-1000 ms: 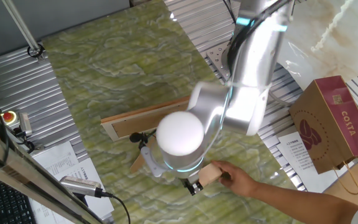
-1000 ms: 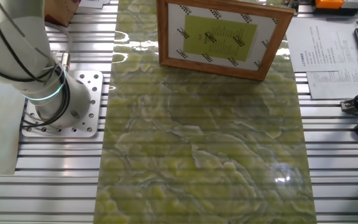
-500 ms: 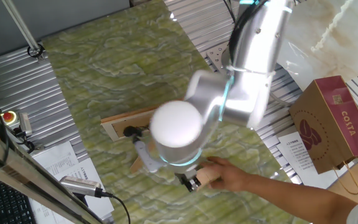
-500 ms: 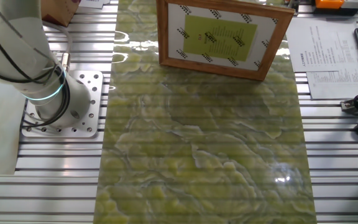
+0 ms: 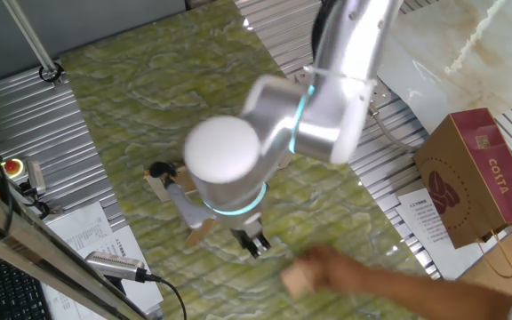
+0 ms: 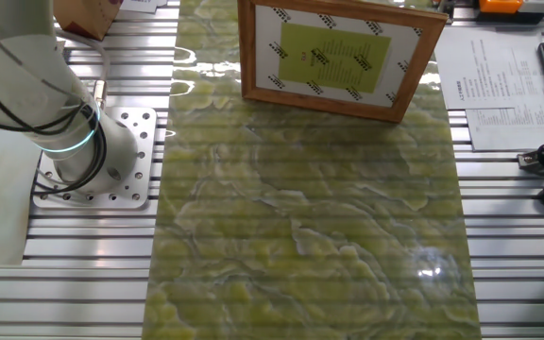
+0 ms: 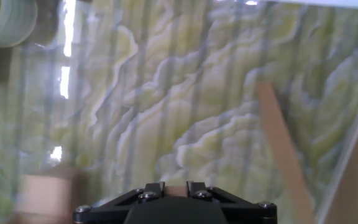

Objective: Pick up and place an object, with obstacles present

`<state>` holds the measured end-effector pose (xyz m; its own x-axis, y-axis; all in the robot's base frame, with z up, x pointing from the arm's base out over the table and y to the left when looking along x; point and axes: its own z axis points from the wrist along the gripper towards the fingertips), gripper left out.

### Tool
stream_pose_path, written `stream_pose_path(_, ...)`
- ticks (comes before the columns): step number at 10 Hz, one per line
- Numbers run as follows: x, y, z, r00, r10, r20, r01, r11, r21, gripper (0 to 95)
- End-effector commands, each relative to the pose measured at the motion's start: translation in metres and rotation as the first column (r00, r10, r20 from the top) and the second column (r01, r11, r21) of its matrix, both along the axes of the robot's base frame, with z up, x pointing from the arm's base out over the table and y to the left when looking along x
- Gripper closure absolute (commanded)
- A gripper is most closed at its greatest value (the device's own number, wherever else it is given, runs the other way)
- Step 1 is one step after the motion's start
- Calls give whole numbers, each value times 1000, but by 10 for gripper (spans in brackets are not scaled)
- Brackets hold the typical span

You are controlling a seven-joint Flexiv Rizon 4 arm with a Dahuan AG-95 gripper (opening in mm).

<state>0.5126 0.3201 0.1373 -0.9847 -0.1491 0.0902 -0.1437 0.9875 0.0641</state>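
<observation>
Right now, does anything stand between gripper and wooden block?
No object lies between gripper and wooden block, but a person's hand is at the block. The picture frame and prop leg stand on the gripper's other side.

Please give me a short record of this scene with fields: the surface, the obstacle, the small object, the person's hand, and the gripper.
surface: green marbled mat
obstacle: light wooden rectangular picture frame, upright on the mat; its flat wooden prop leg shows in the hand view
small object: pale wooden block, in a person's hand, blurred
gripper: two-finger gripper, beside the block, apart from it; open or shut unclear
</observation>
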Motion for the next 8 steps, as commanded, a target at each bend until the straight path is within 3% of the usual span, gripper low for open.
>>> stream_pose_path(1,5,-8,16,1000,16,2,-16,1000,0,950)
stream_pose_path(5,8,-5,55,1000,8,-3,-9,1000,-10,950)
stream_pose_path(8,7,-5,60,1000,22,2,-22,1000,-11,950)
